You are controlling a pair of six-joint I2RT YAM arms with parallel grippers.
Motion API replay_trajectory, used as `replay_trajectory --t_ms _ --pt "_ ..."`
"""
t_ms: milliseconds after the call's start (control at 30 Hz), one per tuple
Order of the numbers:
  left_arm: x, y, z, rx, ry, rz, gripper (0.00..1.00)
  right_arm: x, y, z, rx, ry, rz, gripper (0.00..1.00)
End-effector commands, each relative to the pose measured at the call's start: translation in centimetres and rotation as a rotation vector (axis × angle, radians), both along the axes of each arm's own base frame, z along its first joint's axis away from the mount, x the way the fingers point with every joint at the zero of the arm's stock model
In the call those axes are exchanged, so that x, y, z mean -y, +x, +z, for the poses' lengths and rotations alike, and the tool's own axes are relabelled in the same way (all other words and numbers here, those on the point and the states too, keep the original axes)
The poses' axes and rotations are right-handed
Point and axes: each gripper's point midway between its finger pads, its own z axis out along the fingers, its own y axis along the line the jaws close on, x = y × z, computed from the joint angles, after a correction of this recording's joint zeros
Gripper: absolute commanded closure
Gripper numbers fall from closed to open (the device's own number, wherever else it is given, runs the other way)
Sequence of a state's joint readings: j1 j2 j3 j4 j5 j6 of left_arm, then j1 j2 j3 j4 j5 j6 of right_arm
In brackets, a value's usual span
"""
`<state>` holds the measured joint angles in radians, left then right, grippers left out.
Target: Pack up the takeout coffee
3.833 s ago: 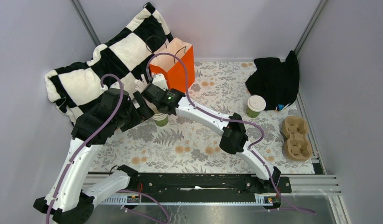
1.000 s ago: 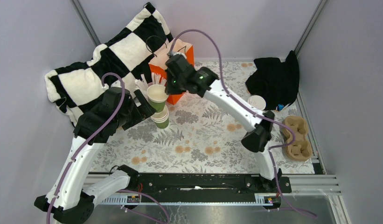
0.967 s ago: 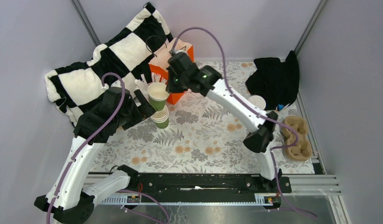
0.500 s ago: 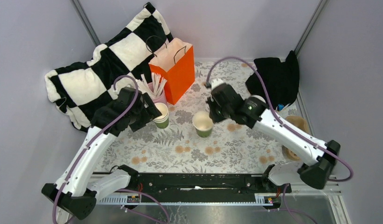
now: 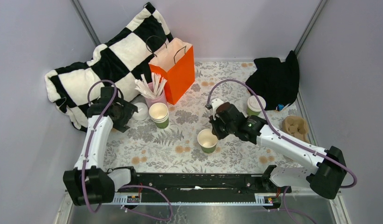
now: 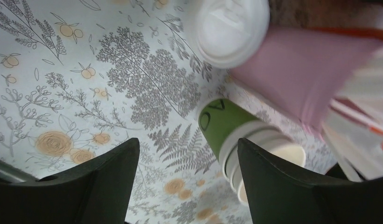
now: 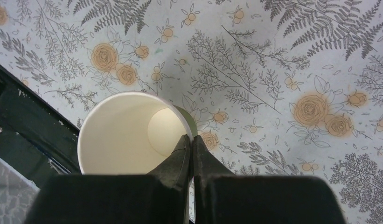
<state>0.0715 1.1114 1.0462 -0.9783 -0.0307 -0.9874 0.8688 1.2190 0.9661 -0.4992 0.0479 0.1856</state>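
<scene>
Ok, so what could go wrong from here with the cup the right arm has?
The right gripper pinches the lidless cup by one spot on its thin rim, so it could buckle or tip. The left gripper is open beside the cup stack and the pink cup of sticks; going for the loose lid could knock them.

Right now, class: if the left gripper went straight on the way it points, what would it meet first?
The left gripper would probably meet the flowered tablecloth first, just beside the stack of lidless green cups; depth is unclear.
</scene>
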Motion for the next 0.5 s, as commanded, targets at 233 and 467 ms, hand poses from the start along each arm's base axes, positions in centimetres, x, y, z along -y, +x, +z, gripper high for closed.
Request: replay_trajectory --t_ms 233,467 --pt "-2.5 5.8 -3.7 0.082 -0.026 0.17 0.24 -0.8 -0.6 -0.1 0.112 0.063 0.14 0.96" --pt "-3.5 6.6 -6.0 0.03 0.013 0.164 0.41 -0.4 -0.8 -0.8 0.144 0.048 0.155 0.81"
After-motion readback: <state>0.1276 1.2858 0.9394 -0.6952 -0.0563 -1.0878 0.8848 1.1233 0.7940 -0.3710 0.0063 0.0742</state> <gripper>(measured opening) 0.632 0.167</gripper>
